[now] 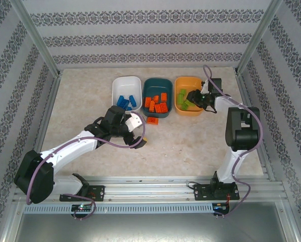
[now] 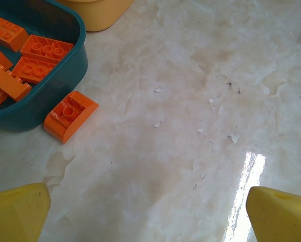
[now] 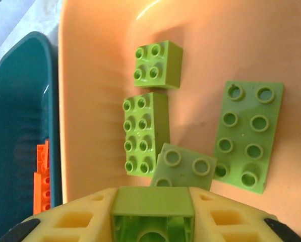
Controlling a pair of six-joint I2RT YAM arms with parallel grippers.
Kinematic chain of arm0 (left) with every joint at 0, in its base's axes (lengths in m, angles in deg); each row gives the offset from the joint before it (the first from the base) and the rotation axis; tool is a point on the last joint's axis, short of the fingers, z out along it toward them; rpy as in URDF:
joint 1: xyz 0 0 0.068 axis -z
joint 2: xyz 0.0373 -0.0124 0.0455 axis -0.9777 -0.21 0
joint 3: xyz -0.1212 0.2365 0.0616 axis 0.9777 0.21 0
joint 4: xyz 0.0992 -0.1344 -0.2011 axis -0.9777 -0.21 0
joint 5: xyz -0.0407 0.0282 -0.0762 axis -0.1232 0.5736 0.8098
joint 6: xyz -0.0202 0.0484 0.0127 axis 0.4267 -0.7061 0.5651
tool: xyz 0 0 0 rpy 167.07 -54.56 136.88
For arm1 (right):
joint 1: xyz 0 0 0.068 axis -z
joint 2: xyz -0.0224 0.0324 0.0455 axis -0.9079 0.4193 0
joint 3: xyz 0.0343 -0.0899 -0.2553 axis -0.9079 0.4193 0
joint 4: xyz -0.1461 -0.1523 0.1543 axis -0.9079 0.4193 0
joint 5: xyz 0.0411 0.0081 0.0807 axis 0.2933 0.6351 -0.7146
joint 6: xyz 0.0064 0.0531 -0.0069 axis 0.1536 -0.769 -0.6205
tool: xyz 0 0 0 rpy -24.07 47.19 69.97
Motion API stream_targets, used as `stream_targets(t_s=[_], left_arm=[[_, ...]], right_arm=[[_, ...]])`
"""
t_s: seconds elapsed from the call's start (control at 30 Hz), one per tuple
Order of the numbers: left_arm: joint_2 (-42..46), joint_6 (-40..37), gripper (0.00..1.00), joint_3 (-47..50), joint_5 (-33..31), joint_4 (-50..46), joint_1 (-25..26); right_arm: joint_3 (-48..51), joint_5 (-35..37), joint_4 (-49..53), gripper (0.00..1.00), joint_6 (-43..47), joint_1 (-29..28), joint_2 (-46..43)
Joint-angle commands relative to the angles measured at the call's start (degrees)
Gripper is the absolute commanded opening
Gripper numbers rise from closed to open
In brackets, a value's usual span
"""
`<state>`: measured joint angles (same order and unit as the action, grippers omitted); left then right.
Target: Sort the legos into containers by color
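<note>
**A:** What are your right fingers (image 1: 194,99) doing?

**B:** I have them over the light orange tray (image 3: 89,75), closed narrow on one lime green brick (image 3: 153,206). Its hollow side faces my wrist camera. Four more green bricks (image 3: 145,133) lie studs up on the tray floor beneath it.

**A:** And the left fingers (image 1: 139,131)?

**B:** They are spread wide and hold nothing. I have them over the desk (image 2: 190,101), with the yellow fingertips (image 2: 16,212) far apart and bare marbled surface between them.

**A:** Is any brick outside a tray?

**B:** Yes, one. A loose orange brick (image 2: 69,115) lies hollow side up on the desk, just beside the near wall of the dark teal tray (image 2: 74,70). I cannot tell whether they touch.

**A:** What about the rest?

**B:** The orange bricks (image 2: 39,50) are in the dark teal tray, in the middle of the row. The blue bricks (image 1: 126,102) are in the white tray (image 1: 126,78) on its left.
</note>
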<state>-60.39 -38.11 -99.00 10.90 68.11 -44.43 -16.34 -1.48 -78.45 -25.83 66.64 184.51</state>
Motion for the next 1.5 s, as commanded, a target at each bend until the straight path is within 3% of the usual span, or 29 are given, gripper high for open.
stream_targets(t_s=[0.0, 0.17, 0.43, 0.93, 1.27, 1.37, 1.47], left_arm=[[-0.3, -0.7, 1.00, 0.6, 1.3, 2.7, 1.1], [-1.1, -0.4, 1.00, 0.4, 1.8, 2.9, 1.1], [-1.1, -0.3, 1.00, 0.4, 1.6, 2.8, 1.2], [-0.3, 1.8, 1.00, 0.1, -0.6, 3.1, 1.2], [1.7, 9.3, 1.00, -3.1, -15.0, 1.0, 1.1], [1.9, 13.7, 1.00, -5.4, -20.8, -1.5, 0.4], [1.5, 17.4, 1.00, -8.1, -22.0, -5.1, -2.2]], right_arm=[[-2.3, 0.1, -1.2, 0.38, -0.1, 0.8, 1.5], [-2.5, 0.8, -0.8, 0.51, 0.3, 1.0, 1.8], [-1.3, 1.4, -0.2, 0.61, 0.7, 1.3, -1.1], [-0.3, -0.6, 3.1, 0.60, -1.1, 0.9, -11.6], [4.8, -1.5, 1.7, 0.56, -5.7, -5.6, -21.5], [4.4, 1.1, 4.8, 0.56, -4.4, -9.7, -23.8], [4.2, 5.5, 8.1, 0.56, -2.4, -14.4, -25.9]])
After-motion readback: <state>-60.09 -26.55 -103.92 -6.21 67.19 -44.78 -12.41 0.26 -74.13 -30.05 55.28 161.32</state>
